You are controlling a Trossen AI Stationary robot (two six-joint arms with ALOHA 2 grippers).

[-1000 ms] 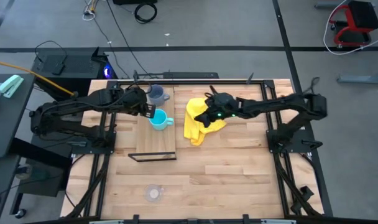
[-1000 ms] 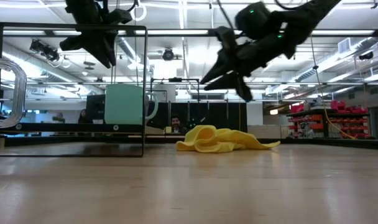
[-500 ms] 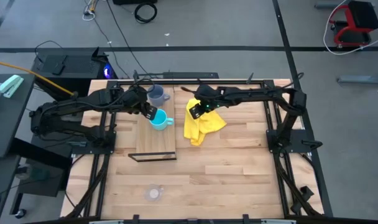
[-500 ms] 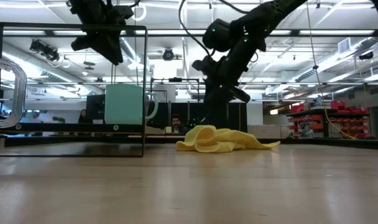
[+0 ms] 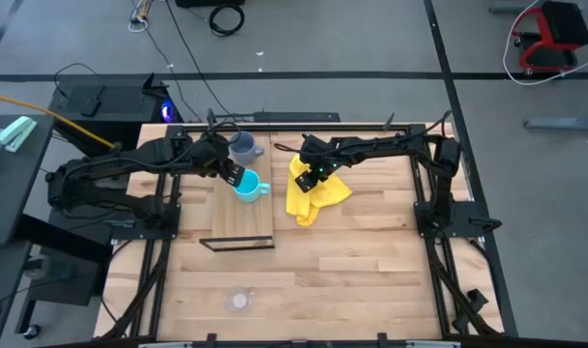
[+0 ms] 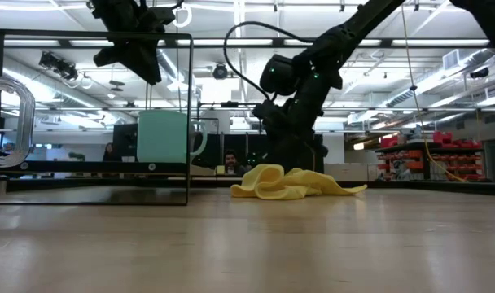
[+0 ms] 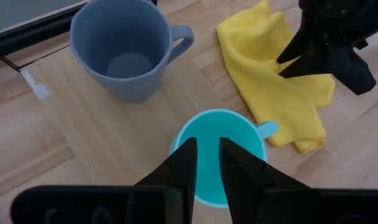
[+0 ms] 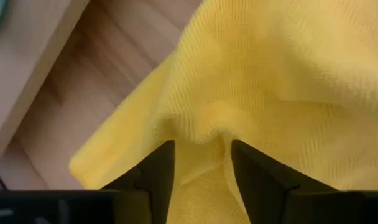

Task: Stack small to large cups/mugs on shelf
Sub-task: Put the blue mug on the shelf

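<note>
The turquoise mug [image 5: 248, 187] stands upright on the brown shelf board [image 5: 241, 222], handle toward the table's right. The grey-blue mug [image 5: 242, 147] stands upright just beyond it, toward the far edge. The clear glass cup [image 5: 239, 301] stands on the pale tabletop near the front edge. My left gripper [image 7: 205, 163] hovers above the turquoise mug [image 7: 217, 152], fingers a narrow gap apart, touching nothing. My right gripper [image 8: 201, 165] is open, down at the far left part of the yellow cloth [image 5: 313, 190]. My right gripper comes at the yellow cloth slanting down from the table's right. Its open fingertips [image 8: 156, 167] stand on either side of a raised fold [image 8: 200, 127] near the cloth's left edge. The cloth lies slack on the table. I cannot tell whether the fingers press it.
The shelf's dark metal frame [image 6: 188, 122] rises above the board around the mugs. The tabletop's dark rail [image 5: 275, 123] runs along the far edge. Bare planks [image 5: 371, 261] lie in front of the cloth. People show in the room behind.
My right gripper has gone down and toward the table's left and far edge, tipping its fingers downward, onto the yellow cloth. The cloth and the mugs lie as before. My left gripper has kept still above the turquoise mug.
</note>
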